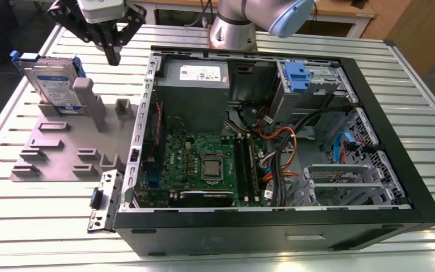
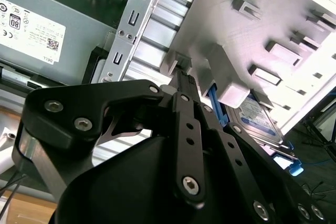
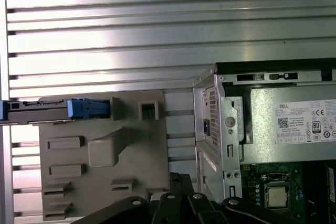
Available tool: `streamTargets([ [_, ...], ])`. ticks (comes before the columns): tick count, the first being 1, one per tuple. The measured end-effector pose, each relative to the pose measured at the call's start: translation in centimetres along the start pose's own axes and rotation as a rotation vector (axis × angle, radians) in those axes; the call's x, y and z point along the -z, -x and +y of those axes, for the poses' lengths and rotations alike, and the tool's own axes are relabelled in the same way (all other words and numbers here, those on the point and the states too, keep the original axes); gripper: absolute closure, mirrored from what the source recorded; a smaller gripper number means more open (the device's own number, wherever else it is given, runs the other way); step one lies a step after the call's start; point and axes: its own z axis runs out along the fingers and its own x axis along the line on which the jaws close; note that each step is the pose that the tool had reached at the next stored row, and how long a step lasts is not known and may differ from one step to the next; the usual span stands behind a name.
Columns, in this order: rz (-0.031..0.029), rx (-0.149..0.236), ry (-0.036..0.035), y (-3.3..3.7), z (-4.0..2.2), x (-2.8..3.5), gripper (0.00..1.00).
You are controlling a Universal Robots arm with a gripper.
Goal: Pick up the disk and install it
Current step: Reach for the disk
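Exterior view, left to right: the disk (image 1: 51,85) stands on edge in a slot at the far-left corner of the grey fixture plate (image 1: 59,153). Its label faces the camera and the blue frame runs round its edges. It is not picked up and not installed.

The fixture lies flat on the slatted metal surface (image 1: 429,107), just beside the open PC case (image 1: 263,229).

The gripper (image 1: 113,56) hangs just right of the disk, over the fixture's far edge near the tall post, and is apart from the disk. The fingers look pressed together with nothing between them. The tips are small in this view, so call that probable. In the second wrist view the gripper (image 2: 184,80) reads the same, with the disk (image 2: 257,116) beyond the fixture post. The first wrist view shows the disk (image 3: 86,107) edge-on in its slot.

Inside the case:
- The grey power supply (image 1: 195,90) sits at the far left.
- The green motherboard (image 1: 202,164) sits below it, toward the camera.
- A bare blue bracket (image 1: 296,76) sits in the drive bay at the far right.

The arm base (image 1: 237,28) stands behind the case.
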Motion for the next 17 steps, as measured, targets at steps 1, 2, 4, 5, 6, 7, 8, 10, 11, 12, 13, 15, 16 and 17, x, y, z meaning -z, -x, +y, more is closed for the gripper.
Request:
streamTargets([
  [1, 0.0014, 0.0, -0.0001, -0.1, -0.01, -0.08, 0.89],
  [2, 0.0017, 0.0, -0.0002, -0.1, -0.01, -0.09, 0.89],
  [4, 0.0022, 0.0, -0.0002, -0.11, -0.01, -0.1, 0.89],
  [5, 0.0022, 0.0, -0.0002, -0.13, -0.01, -0.11, 0.89],
  [6, 0.0023, 0.0, -0.0002, -0.13, -0.01, -0.11, 0.89],
  [7, 0.0025, 0.0, -0.0002, -0.13, -0.02, -0.12, 0.89],
  [8, 0.0024, 0.0, -0.0001, -0.14, -0.02, -0.13, 0.89],
  [10, 0.0024, 0.0, -0.0001, -0.17, -0.02, -0.13, 0.89],
  [11, 0.0025, 0.0, -0.0002, -0.2, -0.02, -0.13, 0.89],
  [12, 0.0025, 0.0, -0.0001, -0.22, -0.02, -0.13, 0.89],
  [13, 0.0025, 0.0, -0.0001, -0.23, -0.02, -0.13, 0.89],
  [15, 0.0026, 0.0, -0.0002, -0.25, -0.02, -0.12, 0.89],
  [16, 0.0025, 0.0, -0.0002, -0.27, -0.02, -0.13, 0.89],
  [17, 0.0025, 0.0, -0.0002, -0.28, -0.03, -0.13, 0.89],
])
